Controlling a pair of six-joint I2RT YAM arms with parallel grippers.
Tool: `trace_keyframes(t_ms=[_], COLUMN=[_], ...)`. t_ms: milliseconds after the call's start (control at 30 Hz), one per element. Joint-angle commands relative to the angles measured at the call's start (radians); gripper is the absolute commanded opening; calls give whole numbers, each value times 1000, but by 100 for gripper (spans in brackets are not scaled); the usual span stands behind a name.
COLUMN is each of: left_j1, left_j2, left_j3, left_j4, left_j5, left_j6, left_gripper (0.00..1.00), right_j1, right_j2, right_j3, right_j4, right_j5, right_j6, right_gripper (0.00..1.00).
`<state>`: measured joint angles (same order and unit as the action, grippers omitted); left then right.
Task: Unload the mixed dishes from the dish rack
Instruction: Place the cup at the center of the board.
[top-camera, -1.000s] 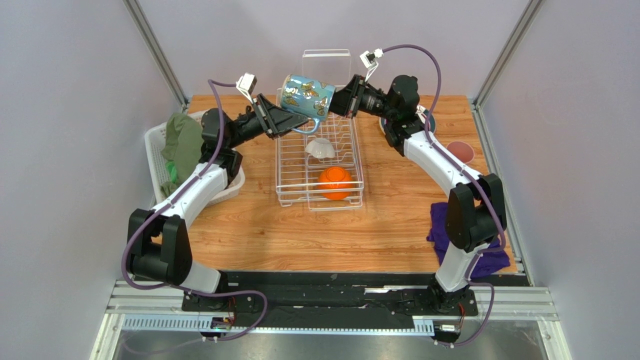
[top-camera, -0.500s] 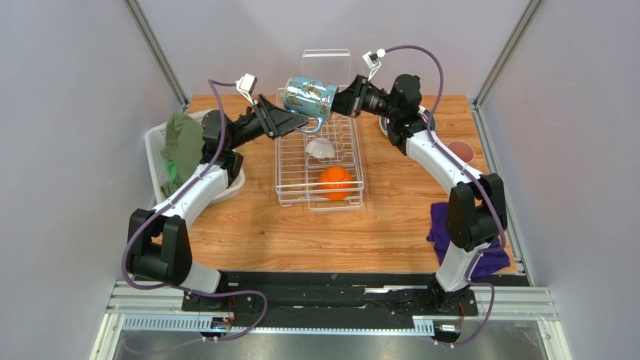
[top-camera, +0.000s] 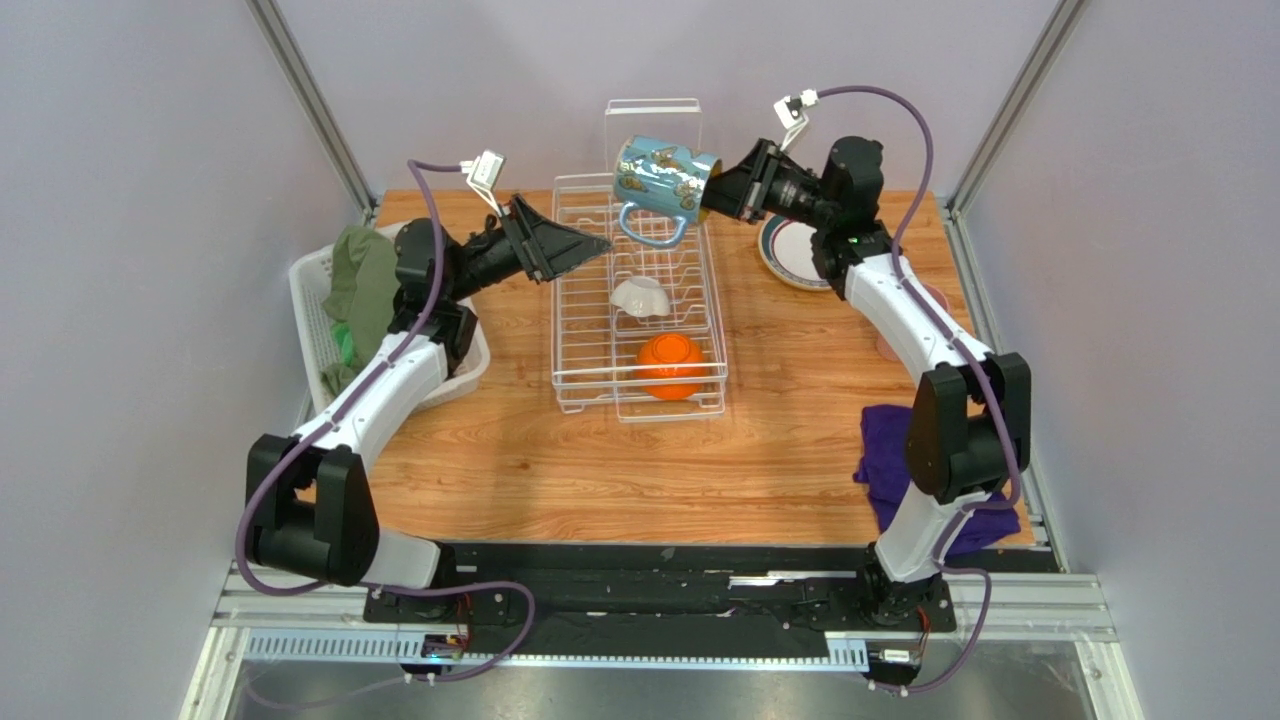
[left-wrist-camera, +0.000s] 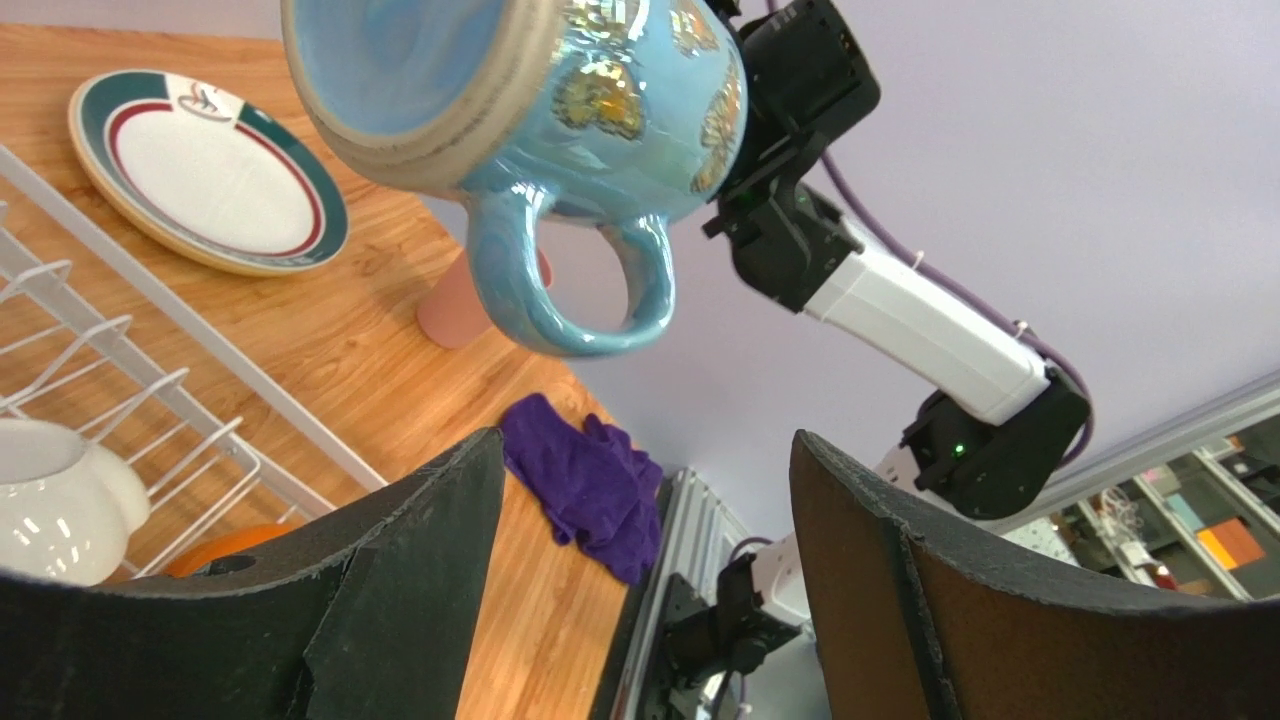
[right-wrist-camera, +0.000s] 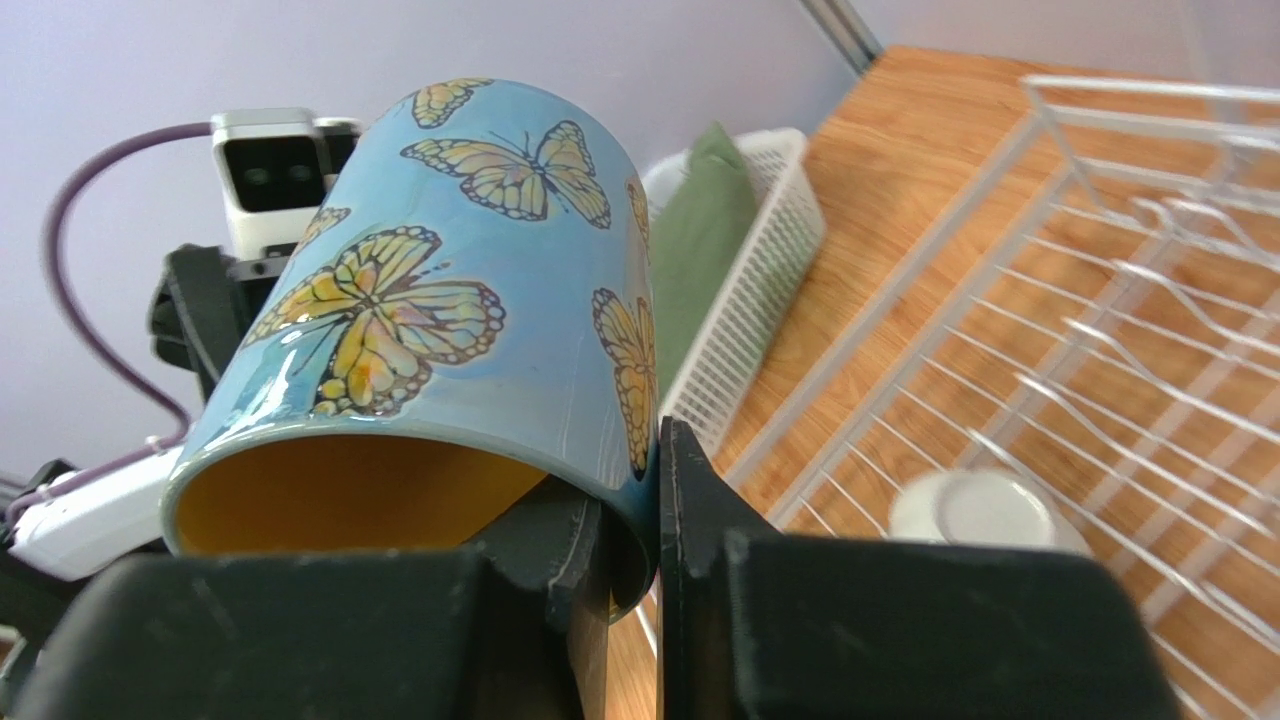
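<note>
My right gripper (top-camera: 724, 189) is shut on the rim of the blue patterned mug (top-camera: 663, 177), one finger inside its yellow mouth, and holds it on its side in the air above the far end of the dish rack (top-camera: 571, 333). In the right wrist view the mug (right-wrist-camera: 451, 285) fills much of the left half above the closed jaws. My left gripper (top-camera: 589, 240) stands open and empty over the rack's left edge, apart from the mug (left-wrist-camera: 541, 135). A small white cup (top-camera: 642, 297) and an orange bowl (top-camera: 670, 365) lie in the rack. The dark-rimmed white plate (top-camera: 793, 252) lies on the table at right.
A white slatted basket (top-camera: 319, 323) holding green cloth (top-camera: 362, 282) sits at the left edge. A purple cloth (top-camera: 887, 450) lies near the right arm's base. A pink cup (left-wrist-camera: 451, 308) stands on the table to the right of the plate. The rack's white wire frame rises at the far end.
The left gripper has opened and let go of the mug, drawing back slightly left. The right gripper has carried the mug to the right, away from the left fingers.
</note>
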<state>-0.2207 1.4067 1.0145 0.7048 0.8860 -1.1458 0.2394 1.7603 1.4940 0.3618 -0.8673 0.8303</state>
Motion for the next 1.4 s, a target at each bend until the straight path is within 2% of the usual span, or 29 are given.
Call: trace_keyframes(t_ms=[0, 33, 67, 133, 333, 533, 767, 1067, 1367], left_j1=[6, 7, 7, 7, 7, 9, 9, 9, 9], left_j2=[-60, -64, -69, -74, -52, -23, 14, 41, 57], left_j3=[52, 64, 70, 91, 163, 209, 256, 285, 303], left_j4=[-166, -223, -249, -335, -577, -784, -936, -1038, -1091], left_j5=[25, 24, 25, 24, 16, -22, -67, -99, -114], left_j6=[219, 247, 297, 348, 540, 727, 883, 982, 1032], left_gripper=[78, 78, 78, 78, 78, 78, 78, 78, 78], right_j1=[-86, -118, -133, -184, -305, -333, -333, -322, -305], right_j2=[-117, -122, -128, -153, -186, -205, -137, -16, 96], right_j3=[109, 133, 143, 158, 224, 229, 229, 239, 304], right_j4=[-245, -308, -439, -538, -944, -1170, -1308, -1331, -1351], right_j5=[22, 28, 48, 68, 177, 358, 536, 697, 749], right_j6=[-138, -228, -271, -395, -641, -891, -1023, -1105, -1125], right_gripper=[0, 0, 0, 0, 0, 0, 0, 0, 0])
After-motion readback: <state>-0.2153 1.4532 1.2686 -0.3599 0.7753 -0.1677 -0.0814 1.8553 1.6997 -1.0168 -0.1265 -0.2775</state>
